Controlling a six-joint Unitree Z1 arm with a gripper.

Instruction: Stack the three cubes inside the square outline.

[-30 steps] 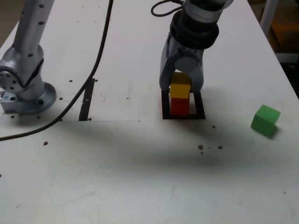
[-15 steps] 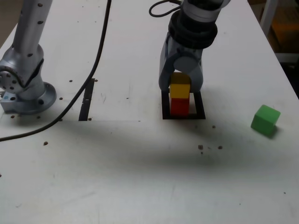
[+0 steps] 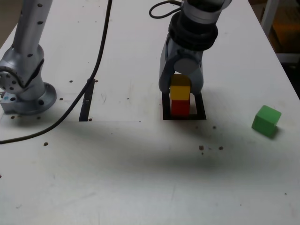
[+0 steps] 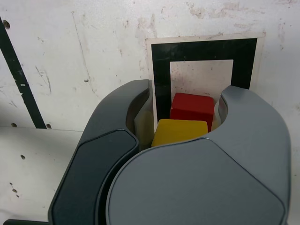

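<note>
No legible txt, labels or nos. anywhere.

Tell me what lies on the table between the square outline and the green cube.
In the exterior view, the stretch from the square outline to the green cube holds no object, only bare white table with a few small dark specks.

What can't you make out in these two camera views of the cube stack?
- Yellow cube: the back is hidden by the gripper in the exterior view.
- Red cube: the yellow cube partly covers it in the wrist view.
- Green cube: outside the wrist view.
- Square outline: the gripper hides its near part in the wrist view.
</note>
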